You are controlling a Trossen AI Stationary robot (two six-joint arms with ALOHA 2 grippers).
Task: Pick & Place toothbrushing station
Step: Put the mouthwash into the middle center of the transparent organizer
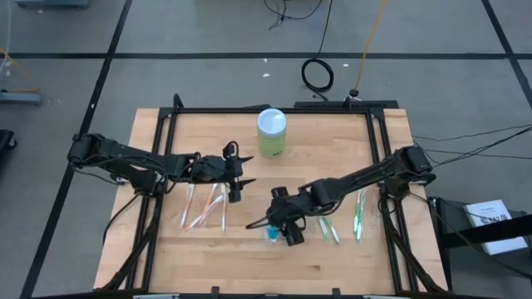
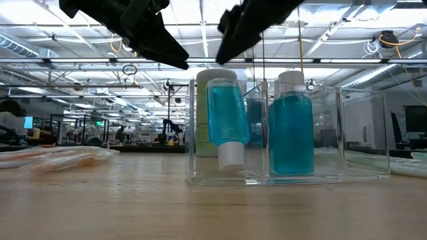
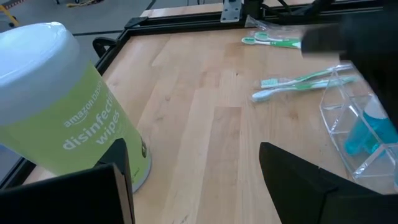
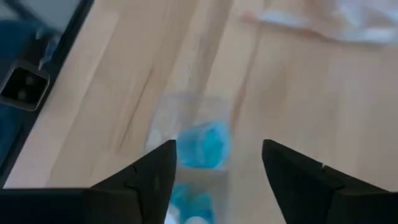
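A clear plastic organizer [image 2: 333,133] stands on the wooden table near its front middle [image 1: 273,236]. It holds two blue bottles, one upside down on its white cap [image 2: 225,120] and one upright [image 2: 291,130]. My right gripper [image 1: 281,223] hovers open just above the organizer, with a blue bottle [image 4: 204,146] showing between its fingers [image 4: 217,149]. My left gripper [image 1: 237,178] is open and empty [image 3: 193,149] left of the table's middle, above the pink toothbrush packs [image 1: 204,208].
A green disinfecting-wipes canister [image 1: 272,133] stands at the far middle and also shows in the left wrist view [image 3: 62,118]. Green toothbrushes [image 1: 328,226] and another pack [image 1: 359,214] lie to the right of the organizer. A black frame [image 1: 378,149] edges the table.
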